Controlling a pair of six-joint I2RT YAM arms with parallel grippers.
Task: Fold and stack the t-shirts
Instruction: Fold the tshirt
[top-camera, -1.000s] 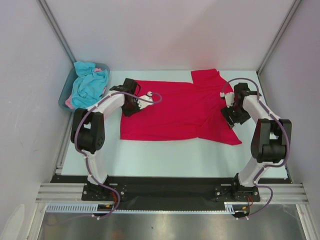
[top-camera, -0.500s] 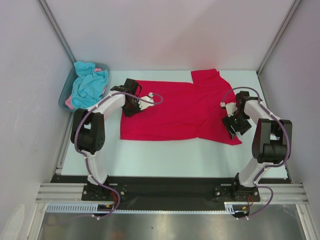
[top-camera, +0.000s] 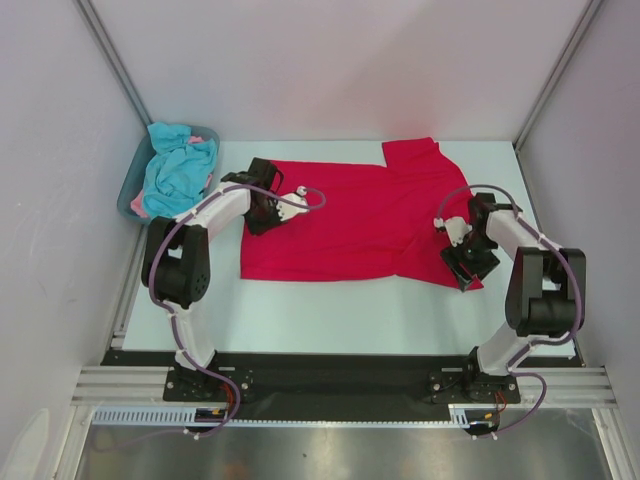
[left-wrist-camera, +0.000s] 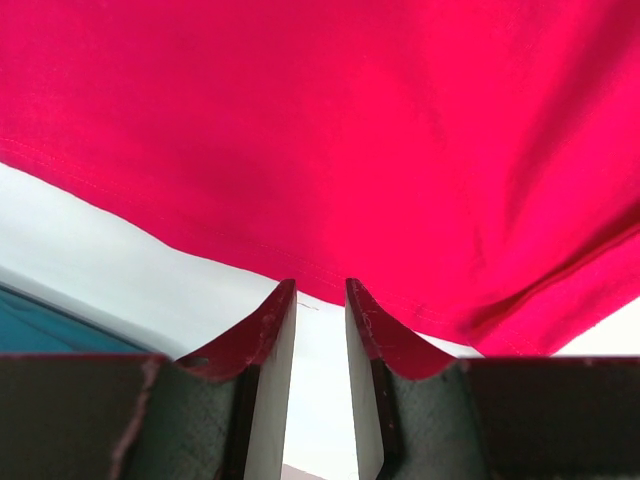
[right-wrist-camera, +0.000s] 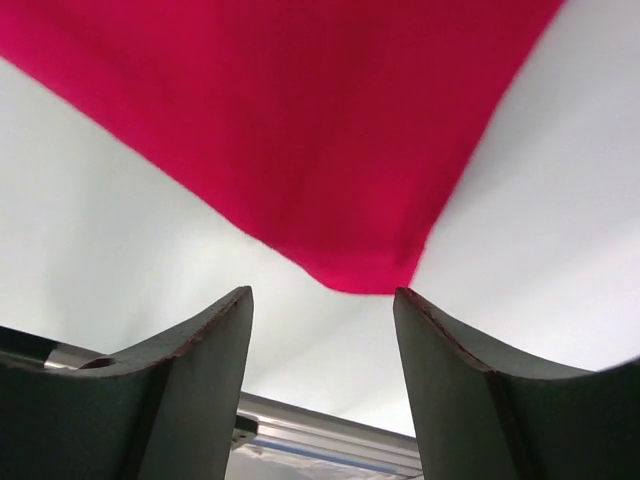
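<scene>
Red t-shirt (top-camera: 360, 220): it lies spread flat on the white table (top-camera: 330, 320), between my two arms. One sleeve points toward the far wall. The near right corner tapers to a tip.

Left gripper (top-camera: 268, 208): it sits low at the left edge of the red t-shirt. In the left wrist view my fingers (left-wrist-camera: 272, 330) stand a narrow gap apart. Only bare table shows between them, and no cloth is pinched. The shirt's hem runs just ahead of the fingertips, and I cannot tell whether they touch it.

Right gripper (top-camera: 466, 262): it is over the near right corner of the red t-shirt. In the right wrist view my jaws are spread wide and released. The tip of that corner lies on the table in line with the gap between them. Nothing is grasped.

Tub (top-camera: 127, 193): it stands at the far left corner of the table, well apart from the red t-shirt. It holds a crumpled turquoise t-shirt (top-camera: 180, 165). A bit of pink cloth (top-camera: 140, 208) shows at its near edge.
</scene>
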